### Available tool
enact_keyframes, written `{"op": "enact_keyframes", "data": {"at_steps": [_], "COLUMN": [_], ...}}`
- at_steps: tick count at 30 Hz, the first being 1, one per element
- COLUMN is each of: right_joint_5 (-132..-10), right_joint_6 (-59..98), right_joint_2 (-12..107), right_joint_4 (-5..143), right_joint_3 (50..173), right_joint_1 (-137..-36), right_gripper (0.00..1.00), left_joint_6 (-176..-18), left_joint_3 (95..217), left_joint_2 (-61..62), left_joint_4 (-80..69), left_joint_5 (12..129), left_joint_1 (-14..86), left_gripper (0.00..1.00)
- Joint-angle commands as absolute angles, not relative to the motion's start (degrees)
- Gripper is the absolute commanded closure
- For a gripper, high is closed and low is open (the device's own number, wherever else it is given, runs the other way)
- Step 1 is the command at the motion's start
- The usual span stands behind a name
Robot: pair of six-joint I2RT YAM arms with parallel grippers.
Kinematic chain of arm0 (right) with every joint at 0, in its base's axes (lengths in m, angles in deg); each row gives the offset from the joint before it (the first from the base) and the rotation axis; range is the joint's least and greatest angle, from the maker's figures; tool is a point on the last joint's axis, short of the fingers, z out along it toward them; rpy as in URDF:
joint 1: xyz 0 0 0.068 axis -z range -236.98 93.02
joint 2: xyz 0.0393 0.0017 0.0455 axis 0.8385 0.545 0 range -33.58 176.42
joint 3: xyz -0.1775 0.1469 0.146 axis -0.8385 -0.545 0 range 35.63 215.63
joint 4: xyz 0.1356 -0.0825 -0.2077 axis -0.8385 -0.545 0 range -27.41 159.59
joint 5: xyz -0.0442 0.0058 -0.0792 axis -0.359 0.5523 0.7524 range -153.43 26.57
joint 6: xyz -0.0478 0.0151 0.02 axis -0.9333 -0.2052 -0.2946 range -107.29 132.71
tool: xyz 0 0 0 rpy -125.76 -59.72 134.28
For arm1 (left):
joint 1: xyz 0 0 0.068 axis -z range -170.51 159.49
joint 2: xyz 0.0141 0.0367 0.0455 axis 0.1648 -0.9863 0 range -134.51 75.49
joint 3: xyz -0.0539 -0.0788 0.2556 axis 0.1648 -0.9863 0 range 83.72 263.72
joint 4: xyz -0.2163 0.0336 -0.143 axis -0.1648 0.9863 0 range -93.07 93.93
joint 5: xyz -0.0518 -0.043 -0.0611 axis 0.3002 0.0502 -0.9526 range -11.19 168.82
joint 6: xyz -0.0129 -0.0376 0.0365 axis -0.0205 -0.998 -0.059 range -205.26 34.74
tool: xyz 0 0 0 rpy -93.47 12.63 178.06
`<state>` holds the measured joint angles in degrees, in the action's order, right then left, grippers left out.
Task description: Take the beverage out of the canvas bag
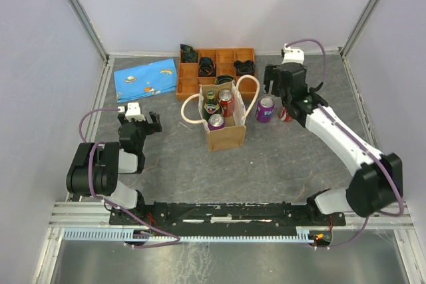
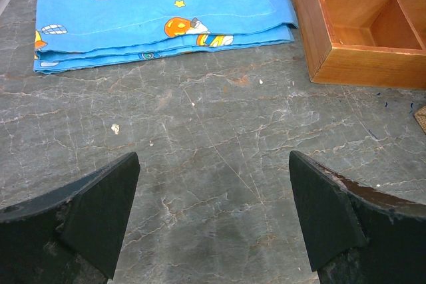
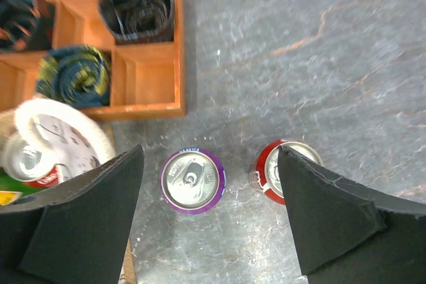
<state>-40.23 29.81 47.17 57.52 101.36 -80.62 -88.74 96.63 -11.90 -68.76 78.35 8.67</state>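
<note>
The tan canvas bag [image 1: 225, 135] stands upright in the middle of the table with cream loop handles [image 1: 192, 108]. In it are a purple can [image 1: 216, 122], a red can [image 1: 226, 102] and a green drink [image 1: 212, 103]. Right of the bag, on the table, stand a second purple can [image 1: 265, 108] [image 3: 192, 181] and a second red can [image 1: 285, 116] [image 3: 269, 172]. My right gripper [image 1: 274, 88] [image 3: 210, 221] hovers open above these two, holding nothing. The purple can shows between its fingers. My left gripper [image 1: 140, 124] [image 2: 213, 214] is open and empty, low over bare table left of the bag.
An orange-brown compartment tray [image 1: 190, 88] [image 3: 150, 108] [image 2: 346, 58] with dark rolled items sits behind the bag. A flat blue patterned pouch [image 1: 146, 79] [image 2: 160, 11] lies at the back left. Metal frame rails run along the table's sides.
</note>
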Motion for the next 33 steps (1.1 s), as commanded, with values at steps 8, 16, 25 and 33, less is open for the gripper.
{"op": "enact_keyframes", "data": {"at_steps": [8,16,25,33], "right_joint_5": [-29.13,-34.97,-44.15,-50.7], "right_joint_6": [24.93,24.39,27.89,31.68], "right_joint_2": [32.54,39.69,51.62,59.79], "right_joint_4": [61.02,56.46,53.54,52.48], "right_joint_3": [101.28,106.08,110.36,112.55], "right_joint_1": [-90.16,-99.88,-103.2,-104.49], "right_gripper": [0.14,0.15,0.13,0.01], "left_joint_6": [-86.43,-86.49,-86.49,-86.49], "left_joint_3": [97.17,97.16,97.17,97.17], "left_joint_2": [-11.65,-11.65,-11.62,-11.61], "left_joint_4": [-70.79,-70.78,-70.75,-70.8], "left_joint_5": [78.82,78.81,78.82,78.82], "left_joint_1": [8.88,8.87,8.88,8.87], "left_gripper": [0.01,0.01,0.01,0.01]}}
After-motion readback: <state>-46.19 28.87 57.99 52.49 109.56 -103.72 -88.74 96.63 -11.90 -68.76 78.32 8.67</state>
